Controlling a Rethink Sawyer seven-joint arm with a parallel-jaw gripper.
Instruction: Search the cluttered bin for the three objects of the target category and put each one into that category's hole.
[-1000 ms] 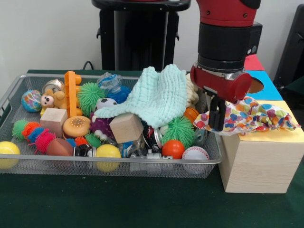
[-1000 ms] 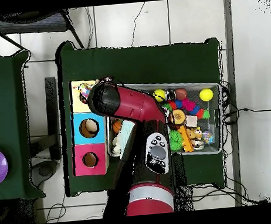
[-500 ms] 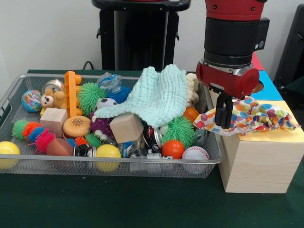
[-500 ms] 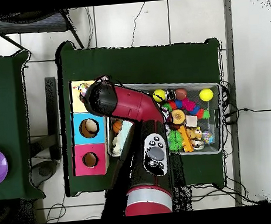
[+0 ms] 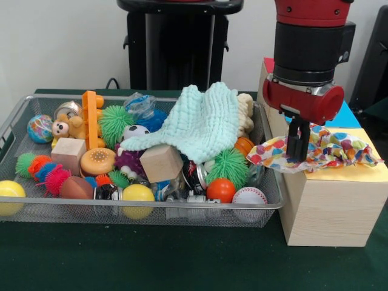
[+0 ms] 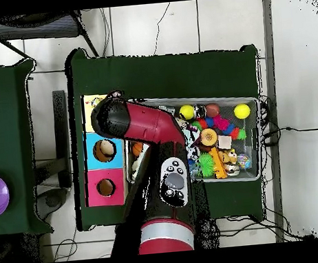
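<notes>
A multicoloured spotted cloth lies crumpled on the yellow top of the wooden box, its left end hanging over the bin's edge. My gripper stands at the cloth's middle, in front of it in the front view, shut with nothing visibly held. In the overhead view the arm's head covers most of the yellow section, and only a corner of the cloth shows. A mint knitted cloth is draped over the toys in the wire bin.
The bin holds several balls, spiky toys, wooden cubes, a teddy and an orange plastic piece. Beside the yellow section sit a blue section and a pink one, each with a round hole.
My gripper has moved to the right in the front view, from the bin's edge to over the yellow box top. The spotted cloth has stayed where it was.
</notes>
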